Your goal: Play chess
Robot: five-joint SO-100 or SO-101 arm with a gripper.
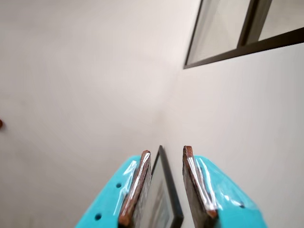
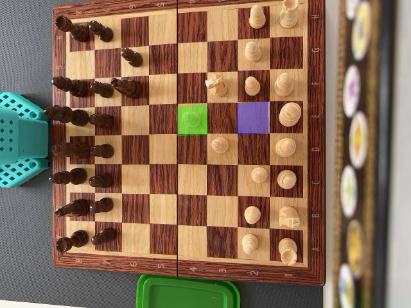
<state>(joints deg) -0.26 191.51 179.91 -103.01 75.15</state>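
In the overhead view a wooden chessboard (image 2: 186,266) fills the table. Dark pieces (image 2: 80,117) stand along its left side and light pieces (image 2: 286,147) along its right. A pawn (image 2: 191,119) stands on a square tinted green. Two squares to its right is a bare square tinted purple (image 2: 252,117). A light knight (image 2: 216,84) and a light pawn (image 2: 219,144) stand near the middle. The teal arm (image 2: 22,138) sits at the board's left edge. In the wrist view my gripper (image 1: 166,153) points at a pale wall, nearly shut, with nothing held.
A green plastic lid (image 2: 187,292) lies below the board's bottom edge. A dark strip with round discs (image 2: 359,147) runs down the right side. In the wrist view a dark window frame (image 1: 242,42) shows at the upper right.
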